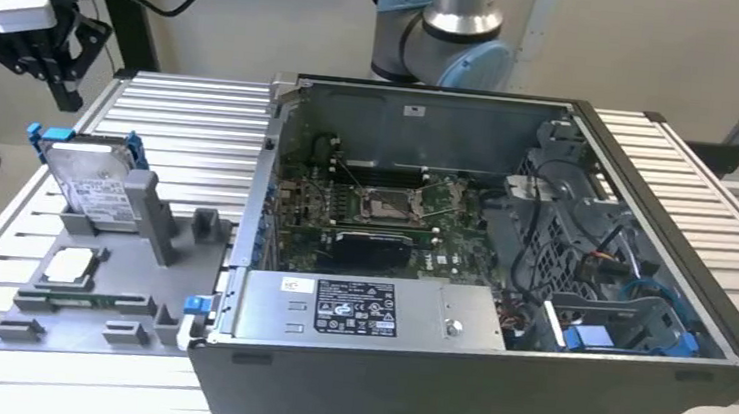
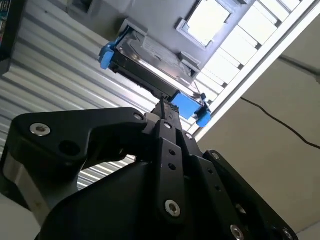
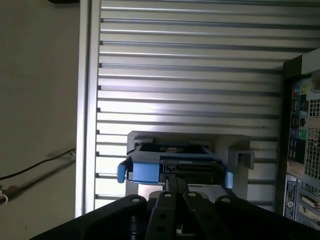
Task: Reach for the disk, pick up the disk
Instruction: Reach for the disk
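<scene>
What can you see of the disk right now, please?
The disk is a flat rectangular silver metal drive with a white label on its face and blue plastic rails along its edges. It stands tilted in a grey holder on the slatted table, at the exterior view's left of the open computer case. The gripper hangs above, apart.

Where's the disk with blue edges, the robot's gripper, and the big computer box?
disk (image 1: 88,178): exterior view, on its silver face.
gripper (image 2: 162,105): second wrist view, between its fingertips.
computer case (image 1: 460,396): exterior view, on its near side wall.
</scene>
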Tool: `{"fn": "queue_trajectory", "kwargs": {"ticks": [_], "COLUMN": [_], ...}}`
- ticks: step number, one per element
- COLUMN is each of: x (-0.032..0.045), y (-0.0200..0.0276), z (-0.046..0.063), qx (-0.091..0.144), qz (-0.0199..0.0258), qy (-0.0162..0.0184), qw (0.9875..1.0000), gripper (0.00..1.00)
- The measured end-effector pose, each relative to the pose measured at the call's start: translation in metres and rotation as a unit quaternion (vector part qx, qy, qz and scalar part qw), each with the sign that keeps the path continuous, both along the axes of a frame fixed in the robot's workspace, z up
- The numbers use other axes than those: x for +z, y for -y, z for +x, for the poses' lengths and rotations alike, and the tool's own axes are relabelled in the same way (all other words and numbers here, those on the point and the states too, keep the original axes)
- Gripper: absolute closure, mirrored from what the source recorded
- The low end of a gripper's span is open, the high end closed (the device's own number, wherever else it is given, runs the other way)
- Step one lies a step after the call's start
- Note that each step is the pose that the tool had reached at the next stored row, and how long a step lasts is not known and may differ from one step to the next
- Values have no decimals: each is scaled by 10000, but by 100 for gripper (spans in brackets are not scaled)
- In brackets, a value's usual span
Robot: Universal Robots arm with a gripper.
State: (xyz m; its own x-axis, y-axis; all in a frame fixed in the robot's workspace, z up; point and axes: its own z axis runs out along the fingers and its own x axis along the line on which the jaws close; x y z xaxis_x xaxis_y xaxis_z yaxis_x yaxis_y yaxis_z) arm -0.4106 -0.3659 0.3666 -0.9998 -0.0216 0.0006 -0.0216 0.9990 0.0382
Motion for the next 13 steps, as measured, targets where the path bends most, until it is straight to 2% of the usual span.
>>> {"fn": "queue_trajectory", "kwargs": {"ticks": [5, 13], "x": [-2, -4], "y": [25, 139], "z": [-86, -142], "qx": [3, 3], "qz": [0, 0], "qy": [0, 0], "qw": [10000, 10000], "gripper": [100, 100]}}
